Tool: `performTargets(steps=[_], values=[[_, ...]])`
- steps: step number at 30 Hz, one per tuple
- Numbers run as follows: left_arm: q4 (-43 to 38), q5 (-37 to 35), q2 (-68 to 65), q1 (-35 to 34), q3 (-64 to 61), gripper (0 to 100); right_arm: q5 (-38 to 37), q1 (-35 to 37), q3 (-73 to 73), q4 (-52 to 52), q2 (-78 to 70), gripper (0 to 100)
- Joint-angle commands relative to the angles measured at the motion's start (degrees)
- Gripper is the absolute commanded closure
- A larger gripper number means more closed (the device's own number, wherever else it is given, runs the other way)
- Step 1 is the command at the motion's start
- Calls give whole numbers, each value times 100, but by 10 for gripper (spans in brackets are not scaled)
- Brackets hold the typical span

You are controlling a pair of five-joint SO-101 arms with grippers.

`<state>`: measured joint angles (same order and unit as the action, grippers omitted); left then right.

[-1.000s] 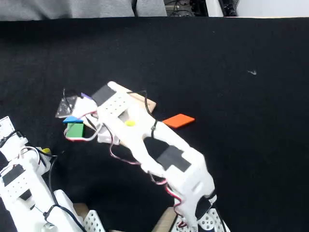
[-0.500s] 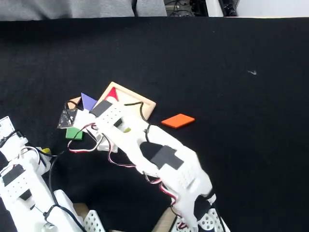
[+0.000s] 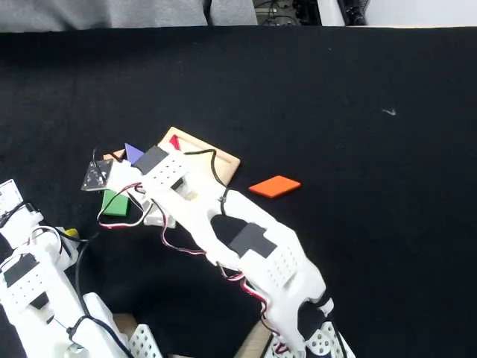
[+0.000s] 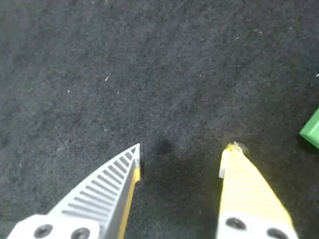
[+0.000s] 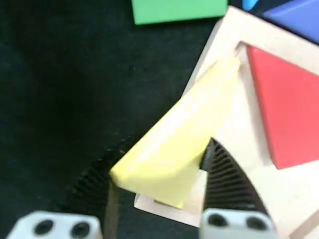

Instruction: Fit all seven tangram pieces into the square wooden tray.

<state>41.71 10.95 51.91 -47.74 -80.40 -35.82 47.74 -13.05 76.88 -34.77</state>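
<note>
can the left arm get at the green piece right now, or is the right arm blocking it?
Probably yes. The green piece lies on bare mat beside the open left tool, nothing between them. The right tool, closing on the yellow piece at the tray edge, hangs close by, so clearance looks tight.

tray: mostly under right arm | green piece: cut by edge

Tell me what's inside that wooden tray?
A red piece lies inside the wooden tray. The yellow piece, with the right gripper closing on it, leans over its rim. The arm covers most of the tray from above, so the rest is hidden.
</note>
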Motion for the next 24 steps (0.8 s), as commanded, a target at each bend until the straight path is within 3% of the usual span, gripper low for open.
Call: performTargets(steps=[1,10,16,20,24], values=[[-18,-9,44,92,92,741,18,-35,-215,123,145,885],[-18,-9,44,92,92,741,563,-598,-1402,941,110,885],[-18,-9,44,101,92,741,580,-818,-1262,756,101,887],[-18,-9,44,101,92,741,580,-809,-1068,536,101,958],[-18,-9,44,101,92,741,800,-800,-1297,554,233,965]])
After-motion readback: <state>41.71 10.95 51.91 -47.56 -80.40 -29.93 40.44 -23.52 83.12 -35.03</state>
